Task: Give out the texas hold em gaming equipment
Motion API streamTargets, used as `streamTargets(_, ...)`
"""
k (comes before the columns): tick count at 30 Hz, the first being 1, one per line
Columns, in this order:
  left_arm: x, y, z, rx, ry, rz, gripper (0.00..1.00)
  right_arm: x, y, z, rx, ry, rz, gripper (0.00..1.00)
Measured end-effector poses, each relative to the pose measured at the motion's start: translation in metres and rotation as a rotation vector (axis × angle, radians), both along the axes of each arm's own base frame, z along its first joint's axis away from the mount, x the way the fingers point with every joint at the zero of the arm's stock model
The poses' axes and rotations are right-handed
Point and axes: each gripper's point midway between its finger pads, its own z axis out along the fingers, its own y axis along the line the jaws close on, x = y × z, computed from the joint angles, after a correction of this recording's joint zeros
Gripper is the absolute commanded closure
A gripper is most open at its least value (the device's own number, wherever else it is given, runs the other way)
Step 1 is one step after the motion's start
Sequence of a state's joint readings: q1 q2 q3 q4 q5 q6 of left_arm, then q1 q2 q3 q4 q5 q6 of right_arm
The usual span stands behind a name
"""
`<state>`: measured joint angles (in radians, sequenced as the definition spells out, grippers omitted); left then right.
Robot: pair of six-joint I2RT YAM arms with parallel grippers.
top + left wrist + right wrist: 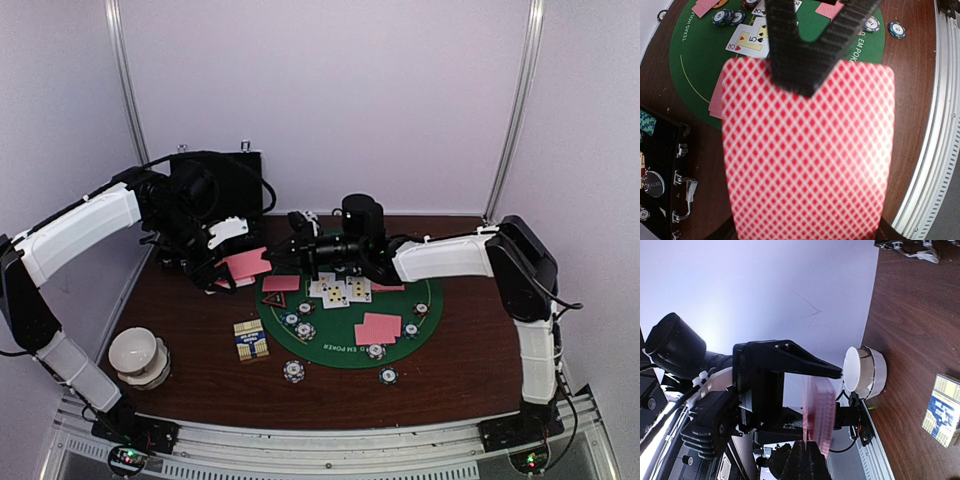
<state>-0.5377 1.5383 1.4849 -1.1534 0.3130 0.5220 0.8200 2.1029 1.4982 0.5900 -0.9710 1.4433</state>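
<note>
Top view: the left gripper [225,270] is clenched on the deck [248,262] of pink-backed cards. It's held up just off the green mat's [400,345] far-left edge, so the right gripper [280,250] can reach it.

Left wrist: the fingers [790,55] pinch the deck's side edges, and the face-up cards [752,40] lie on the mat below.

Right wrist: that gripper's clamped on the deck's edge, I'd guess to peel one card off. There's room toward the bench's near-left corner, apart from the white bowl [865,372].
</note>
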Motion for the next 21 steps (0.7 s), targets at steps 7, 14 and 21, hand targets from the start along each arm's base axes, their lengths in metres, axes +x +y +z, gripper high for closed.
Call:
streamTargets(7,0.002,0.006,-0.005,0.035,-0.011,0.008,1.0,0.039,-0.063,-0.031,-0.123,0.033,-0.109,1.0)
streamTargets(14,0.001,0.019,-0.023,0.069,0.02,0.034,1.0,0.099,-0.175,-0.046,-0.304,-0.036,-0.316,1.0)
streamTargets(21,-0.009,0.035,-0.046,0.098,0.061,0.062,1.0,0.117,-0.248,-0.099,-0.507,-0.019,-0.413,1.0)
